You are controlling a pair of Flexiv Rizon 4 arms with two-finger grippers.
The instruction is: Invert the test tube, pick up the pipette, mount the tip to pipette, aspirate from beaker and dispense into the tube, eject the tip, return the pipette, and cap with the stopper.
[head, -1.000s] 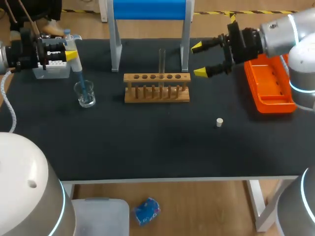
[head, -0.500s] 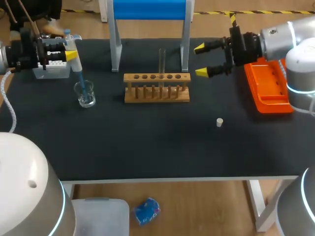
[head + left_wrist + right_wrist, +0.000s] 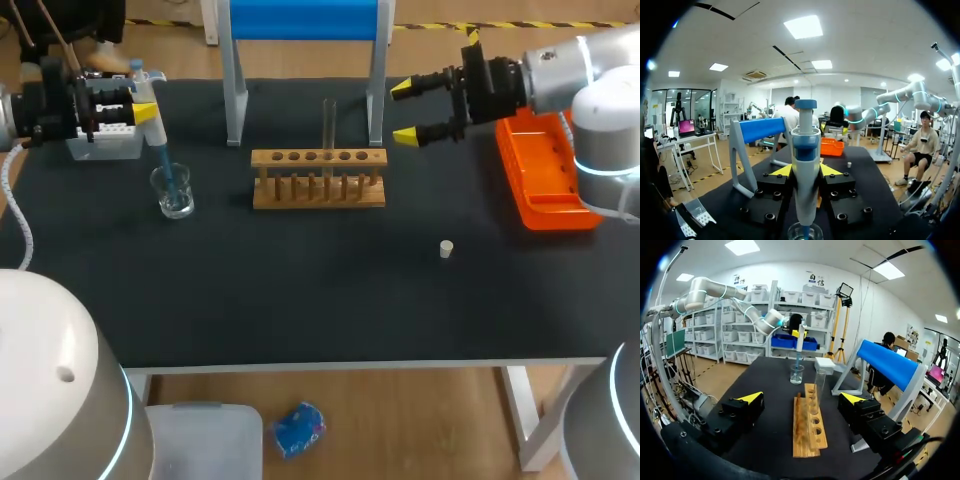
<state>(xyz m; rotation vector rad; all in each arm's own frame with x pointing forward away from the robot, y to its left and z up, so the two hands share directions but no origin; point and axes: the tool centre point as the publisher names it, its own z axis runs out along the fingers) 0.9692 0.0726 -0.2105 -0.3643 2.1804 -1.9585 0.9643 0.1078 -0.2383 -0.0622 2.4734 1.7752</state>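
While left pincer [image 3: 805, 171] clamps pipette [image 3: 805, 131], right pincer [image 3: 403, 112] gapes.

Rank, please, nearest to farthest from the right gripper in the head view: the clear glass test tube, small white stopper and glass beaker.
1. Clear glass test tube, upright in the wooden rack.
2. Small white stopper, lying in front.
3. Glass beaker, far left.

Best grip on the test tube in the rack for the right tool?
I'd take the test tube by its bare upper length, above the wooden rack, coming in level from the right. It stands upright with most of its glass clear of the rack, and the open right tool is on that side, fingers facing it.
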